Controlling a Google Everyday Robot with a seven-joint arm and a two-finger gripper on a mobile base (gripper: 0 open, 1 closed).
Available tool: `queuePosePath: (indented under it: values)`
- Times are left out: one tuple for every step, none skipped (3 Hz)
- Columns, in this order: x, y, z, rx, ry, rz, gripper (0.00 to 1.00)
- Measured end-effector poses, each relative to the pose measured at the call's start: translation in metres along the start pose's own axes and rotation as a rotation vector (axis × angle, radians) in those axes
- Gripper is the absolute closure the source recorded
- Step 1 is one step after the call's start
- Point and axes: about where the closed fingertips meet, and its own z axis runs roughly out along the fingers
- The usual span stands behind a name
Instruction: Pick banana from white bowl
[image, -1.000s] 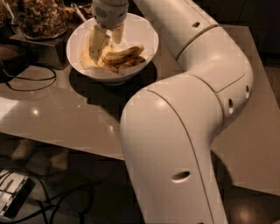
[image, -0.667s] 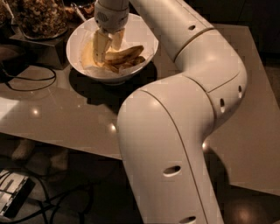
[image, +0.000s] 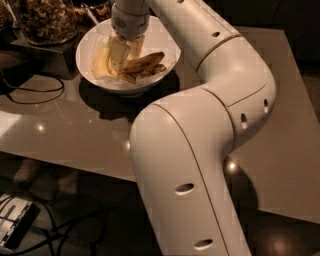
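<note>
White arm (image: 200, 150) fills frame centre, reaches to upper left. Tan table (image: 75, 130) carries white bowl (image: 167, 42) at upper left, beside jar of nuts (image: 47, 20). Banana (image: 145, 64) lies inside bowl, long axis lower left to upper right, mostly right of end effector (image: 124, 59). End effector points down inside bowl at banana's left end; how far open, and whether gripping: cannot tell.

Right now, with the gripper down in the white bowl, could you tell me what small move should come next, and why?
I would probably take hold of the banana and then lift straight up. The gripper is down inside the white bowl, right at one end of the banana, and the banana lies low in the bowl, not yet raised above the rim.
</note>
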Motion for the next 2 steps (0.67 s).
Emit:
queuePosePath:
  values:
    - [0.000,-0.004,0.007,-0.005,0.006,0.006,0.43]
    - [0.001,-0.009,0.022,-0.018,0.024,0.016,0.38]
